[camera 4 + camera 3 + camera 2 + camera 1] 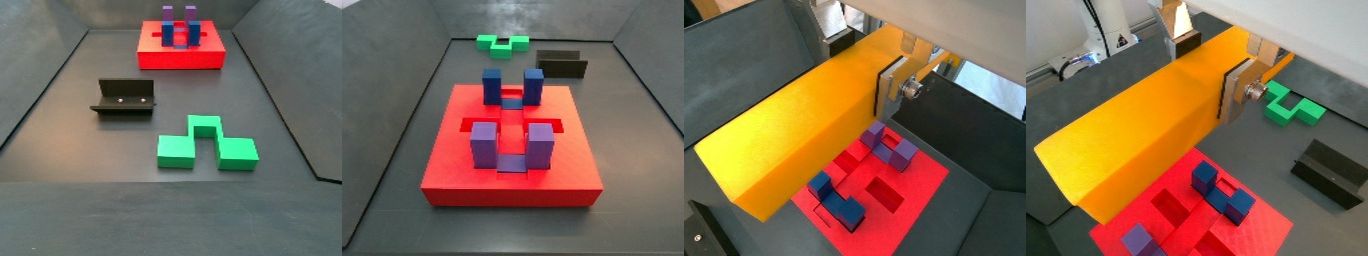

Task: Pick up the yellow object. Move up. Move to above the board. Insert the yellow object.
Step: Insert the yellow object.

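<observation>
My gripper (1211, 68) is shut on the yellow object (1146, 140), a long yellow-orange bar held across its middle between the two fingers; both also show in a wrist view (862, 65), (804, 120). The bar hangs in the air. The board (1180, 228), a red slab with blue posts (1207, 177) and purple posts (1140, 240), lies below, beside and partly under the bar's far end, as both wrist views show (885, 195). In both side views the board (569, 165), (181, 58) shows, but the gripper and bar are out of view.
A green block (1293, 108) lies on the dark floor, seen in both side views (504, 43), (201, 145). The black fixture (1333, 170) stands near it (563, 65), (124, 97). Grey walls enclose the floor.
</observation>
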Motion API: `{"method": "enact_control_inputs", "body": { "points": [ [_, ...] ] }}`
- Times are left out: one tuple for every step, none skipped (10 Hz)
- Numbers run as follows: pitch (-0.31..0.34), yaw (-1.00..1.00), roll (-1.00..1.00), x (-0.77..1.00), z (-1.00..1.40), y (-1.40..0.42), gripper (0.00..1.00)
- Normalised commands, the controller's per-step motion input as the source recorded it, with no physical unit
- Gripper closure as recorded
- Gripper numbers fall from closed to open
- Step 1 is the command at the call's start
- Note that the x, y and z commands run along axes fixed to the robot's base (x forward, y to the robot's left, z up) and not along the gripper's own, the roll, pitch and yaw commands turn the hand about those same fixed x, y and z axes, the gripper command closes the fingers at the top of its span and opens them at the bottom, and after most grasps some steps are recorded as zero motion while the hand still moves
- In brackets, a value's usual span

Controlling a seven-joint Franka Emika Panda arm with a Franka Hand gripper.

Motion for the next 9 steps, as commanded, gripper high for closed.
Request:
{"method": "enact_control_inputs", "body": {
  "points": [
    [0.020,0.00,0.00,0.24,-0.17,0.00,1.00],
    [0.010,0.00,-0.01,0.26,-0.50,-0.03,1.00],
    [0.003,0.00,-0.03,0.29,-0.70,-0.05,1.00],
    [0.019,0.00,-0.02,0.49,-0.63,-0.01,1.00],
    [0.026,0.00,-0.03,0.58,-0.57,0.00,1.00],
    [0.030,0.00,-0.01,0.57,-0.62,0.00,1.00],
    [0.026,0.00,0.00,0.55,-0.77,-0.03,1.00],
    [0.013,0.01,0.04,0.46,-0.93,-0.06,1.00],
    [0.000,0.03,0.11,0.30,-1.00,-0.10,1.00]
  ]
}}
